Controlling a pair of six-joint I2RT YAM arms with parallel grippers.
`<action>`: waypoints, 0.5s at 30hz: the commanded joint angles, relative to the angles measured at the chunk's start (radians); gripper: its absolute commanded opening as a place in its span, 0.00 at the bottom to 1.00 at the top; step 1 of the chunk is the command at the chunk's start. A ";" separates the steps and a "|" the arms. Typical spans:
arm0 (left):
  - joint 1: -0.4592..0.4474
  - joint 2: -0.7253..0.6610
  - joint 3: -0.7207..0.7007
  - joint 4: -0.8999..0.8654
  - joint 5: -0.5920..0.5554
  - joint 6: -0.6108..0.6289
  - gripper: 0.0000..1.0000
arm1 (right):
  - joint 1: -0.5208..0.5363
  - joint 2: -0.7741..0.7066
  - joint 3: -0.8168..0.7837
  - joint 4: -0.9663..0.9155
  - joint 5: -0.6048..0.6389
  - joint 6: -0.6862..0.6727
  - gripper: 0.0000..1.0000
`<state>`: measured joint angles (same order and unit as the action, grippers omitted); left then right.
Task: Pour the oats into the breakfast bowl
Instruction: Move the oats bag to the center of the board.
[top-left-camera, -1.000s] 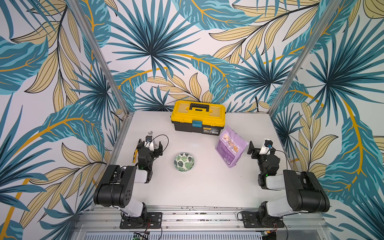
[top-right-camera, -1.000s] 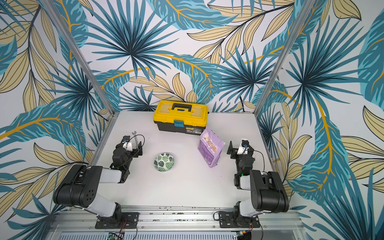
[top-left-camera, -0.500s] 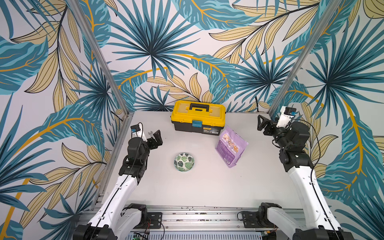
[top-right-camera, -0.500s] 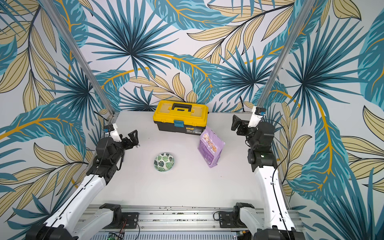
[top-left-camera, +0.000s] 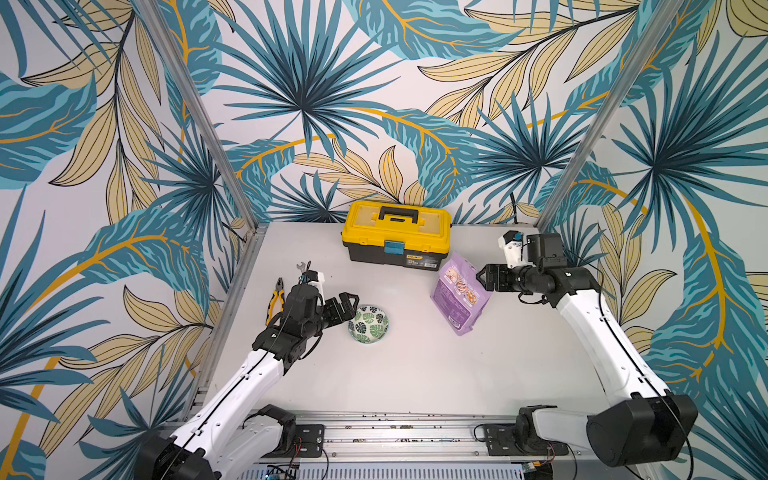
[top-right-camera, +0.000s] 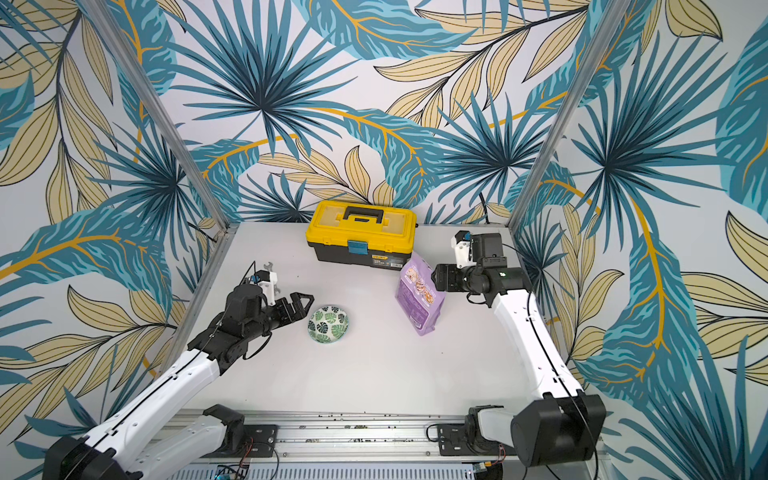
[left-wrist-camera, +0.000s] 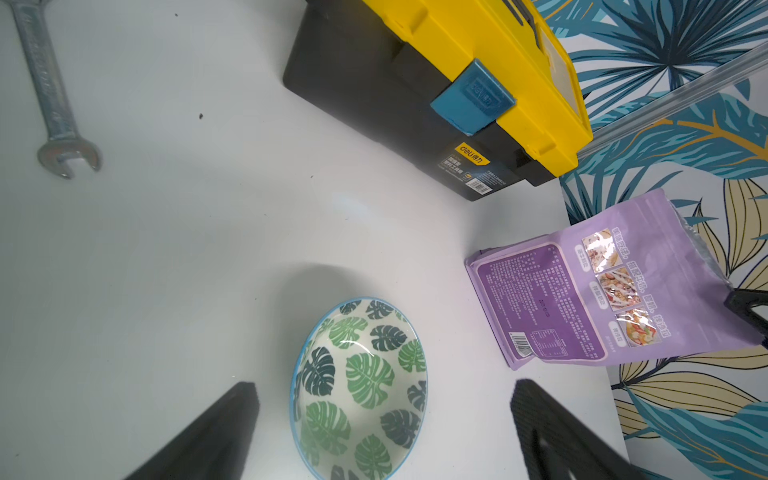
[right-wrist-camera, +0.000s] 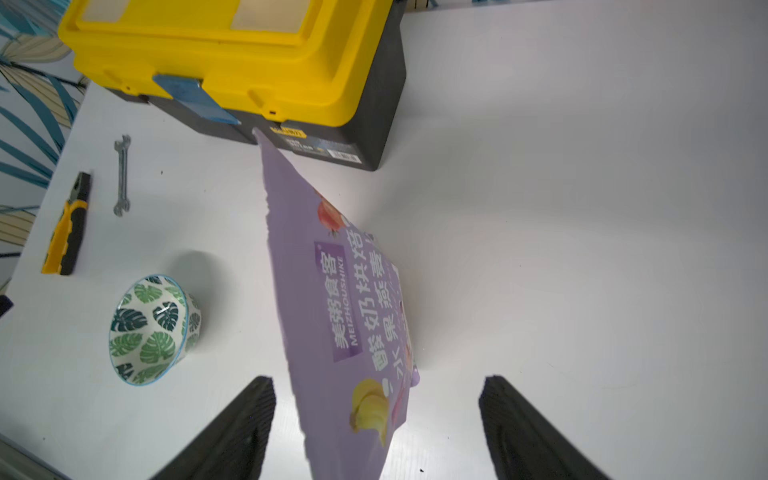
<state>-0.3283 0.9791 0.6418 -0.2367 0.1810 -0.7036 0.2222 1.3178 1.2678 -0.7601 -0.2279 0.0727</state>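
We are seeing both arms reaching further in toward the middle than 0.5 seconds ago. The left gripper (top-left-camera: 344, 308) is now sitting just left of the breakfast bowl (top-left-camera: 368, 324), and the right gripper (top-left-camera: 482, 277) is now meeting the upper right edge of the oats pouch (top-left-camera: 457, 296). Bowl and pouch are staying where they were.

The left claw is gaping wide. In the left wrist view its 2 fingers (left-wrist-camera: 216, 436) are standing apart, with the bowl showing between and ahead of them, untouched.

The right claw is standing open too. In the right wrist view we are seeing its 2 fingers (right-wrist-camera: 245, 428) straddling the pouch's top edge with a gap on each side, so it is gripping nothing.

The pouch is standing on the white table (top-left-camera: 415, 374), right of the bowl and just on the near side of the yellow toolbox (top-left-camera: 397, 232) at the far edge. Pliers (top-left-camera: 275, 302) and a wrench (left-wrist-camera: 54, 104) are lying on the left side, by the left arm.
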 joint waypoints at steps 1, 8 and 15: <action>-0.005 0.006 -0.011 -0.002 0.009 -0.020 1.00 | 0.037 0.034 0.029 -0.053 0.019 -0.023 0.72; -0.006 0.013 -0.013 -0.009 0.002 -0.031 1.00 | 0.121 0.062 0.085 -0.056 0.046 0.015 0.13; -0.077 0.021 0.007 -0.027 -0.060 -0.067 1.00 | 0.293 0.049 0.120 -0.005 0.111 0.199 0.00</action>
<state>-0.3683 0.9932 0.6380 -0.2485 0.1593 -0.7513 0.4618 1.3899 1.3453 -0.8074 -0.1436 0.1730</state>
